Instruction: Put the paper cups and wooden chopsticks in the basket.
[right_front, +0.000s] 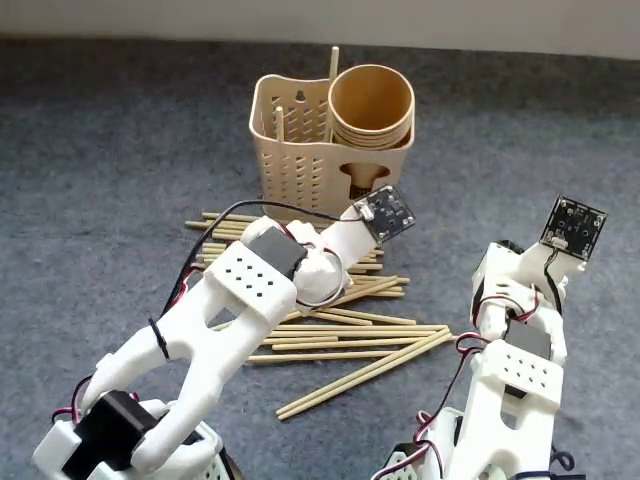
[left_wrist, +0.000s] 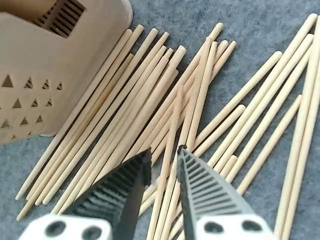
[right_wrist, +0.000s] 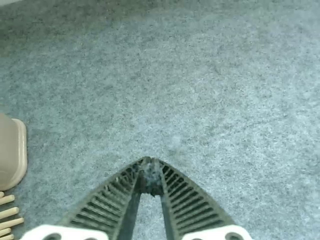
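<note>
A beige perforated basket (right_front: 300, 165) stands at the back of the grey carpet, its side also close in the left wrist view (left_wrist: 45, 75). Stacked paper cups (right_front: 372, 105) sit in its right compartment and two chopsticks stand upright in it. Many wooden chopsticks (right_front: 350, 335) lie scattered in front of the basket. My left gripper (left_wrist: 164, 152) hovers just over the pile (left_wrist: 165, 100), its fingers a narrow gap apart with chopsticks lying beneath. My right gripper (right_wrist: 150, 172) is shut with nothing in it, over bare carpet to the right of the pile.
Grey carpet (right_front: 520, 150) covers the whole work surface, with open room to the right of the basket and at far left. In the right wrist view a basket corner (right_wrist: 11, 150) and a few chopstick ends (right_wrist: 7, 210) show. The left arm (right_front: 230, 320) lies across the pile.
</note>
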